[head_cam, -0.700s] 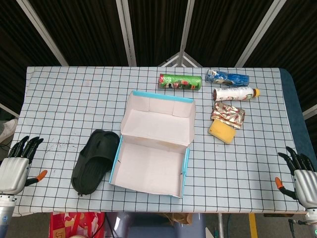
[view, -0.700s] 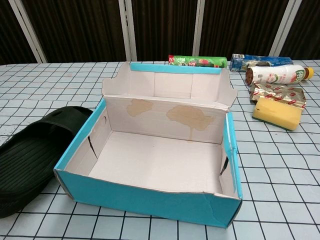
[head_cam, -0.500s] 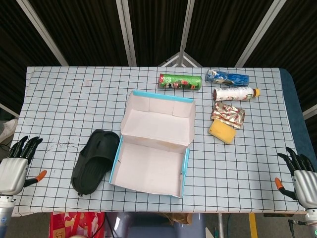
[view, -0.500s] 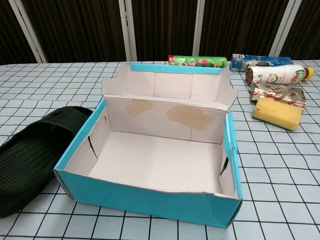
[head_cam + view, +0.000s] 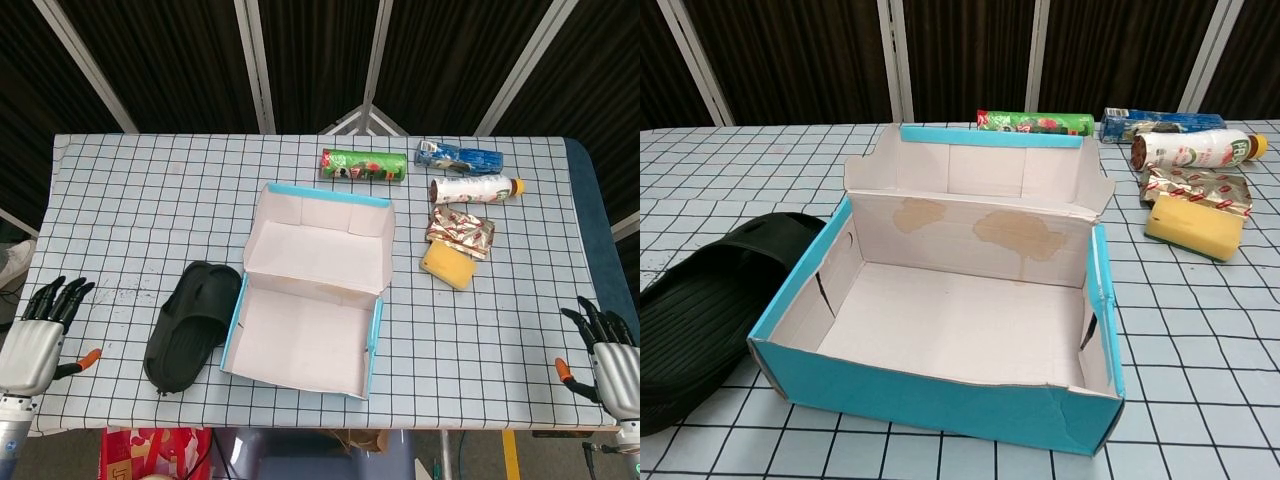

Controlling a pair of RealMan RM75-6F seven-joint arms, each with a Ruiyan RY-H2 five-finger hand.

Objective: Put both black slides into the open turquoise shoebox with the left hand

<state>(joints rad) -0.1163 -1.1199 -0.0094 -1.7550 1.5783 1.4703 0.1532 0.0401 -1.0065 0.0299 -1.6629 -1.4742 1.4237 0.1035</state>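
One black slide point(image 5: 190, 326) lies on the checked tablecloth, just left of the open turquoise shoebox point(image 5: 304, 330); the chest view shows the slide point(image 5: 710, 300) touching the box's left wall point(image 5: 800, 285). The box interior is bare cardboard with its lid folded back. I see only this one slide. My left hand point(image 5: 32, 335) hovers at the table's near left corner, fingers spread, holding nothing, well left of the slide. My right hand point(image 5: 612, 355) is at the near right corner, also spread and empty. Neither hand appears in the chest view.
Along the far right stand a green snack tube point(image 5: 362, 165), a blue packet point(image 5: 460, 156), a white bottle point(image 5: 475, 189), a foil wrapper point(image 5: 460, 232) and a yellow sponge point(image 5: 447, 264). A red bag point(image 5: 150, 452) sits below the table's front edge.
My left hand has shifted slightly to the right and lower, its thumb now pointing more toward the slide. Everything else is still.
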